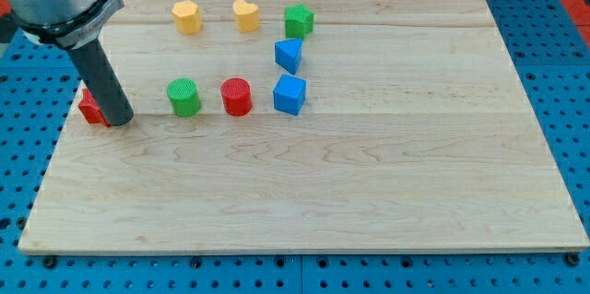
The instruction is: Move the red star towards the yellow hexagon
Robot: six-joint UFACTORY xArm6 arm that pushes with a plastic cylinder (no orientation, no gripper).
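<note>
The red star (pixel 90 110) lies at the board's left edge, partly hidden behind my rod. My tip (pixel 121 123) rests on the board touching the star's right side. The yellow hexagon (pixel 186 17) sits near the view's top, up and to the right of the star.
A yellow heart (pixel 245 15) and a green star (pixel 298 20) stand right of the hexagon. A blue block (pixel 289 54) and a blue cube (pixel 289 94) lie below the green star. A green cylinder (pixel 183 97) and a red cylinder (pixel 237 96) stand right of my tip.
</note>
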